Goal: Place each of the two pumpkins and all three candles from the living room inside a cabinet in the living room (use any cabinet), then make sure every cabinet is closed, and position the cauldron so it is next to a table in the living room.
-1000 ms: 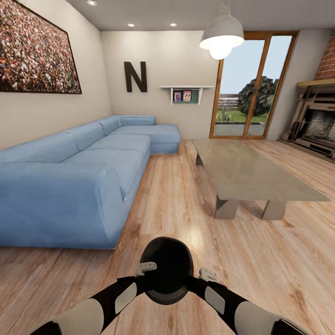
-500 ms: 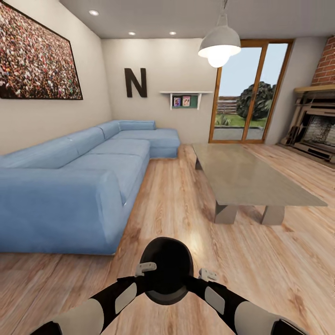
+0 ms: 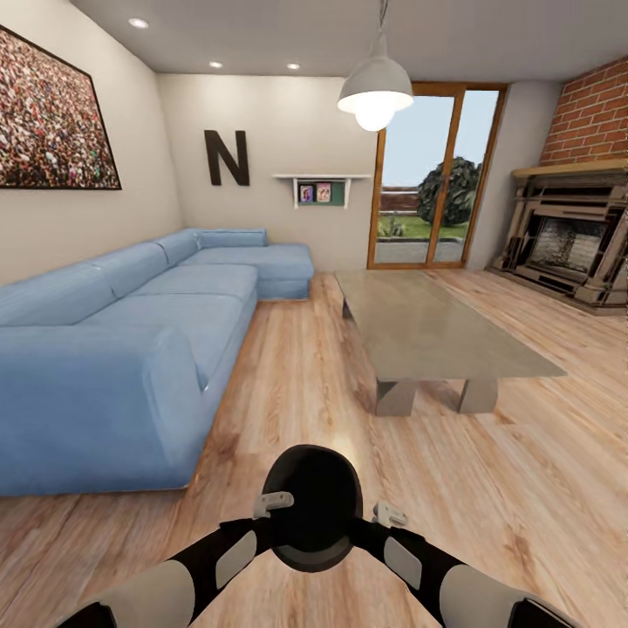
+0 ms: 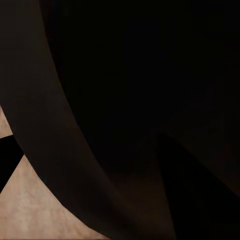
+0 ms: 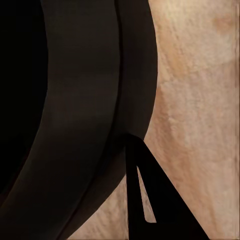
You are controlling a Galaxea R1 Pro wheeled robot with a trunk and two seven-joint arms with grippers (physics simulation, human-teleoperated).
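The black cauldron [image 3: 312,506] hangs low in front of me over the wooden floor, held between both arms. My left gripper [image 3: 273,502] is shut on its left rim and my right gripper [image 3: 390,515] on its right rim. In the left wrist view the cauldron's dark wall [image 4: 125,100] is very close. The right wrist view shows its rim [image 5: 85,125] with one dark finger [image 5: 150,200] outside it. The long grey glass-topped table [image 3: 427,327] stands ahead to the right, well apart from the cauldron. The pumpkins, candles and cabinet are out of view.
A blue corner sofa [image 3: 131,340] runs along the left wall. A stone fireplace [image 3: 571,235] under brick stands at the far right, and a glass door [image 3: 427,179] is in the back wall. Bare wood floor [image 3: 296,366] lies between sofa and table.
The whole picture has shifted left and the fireplace shows more fully, so the camera has turned right. The cauldron and both grippers sit the same in the view.
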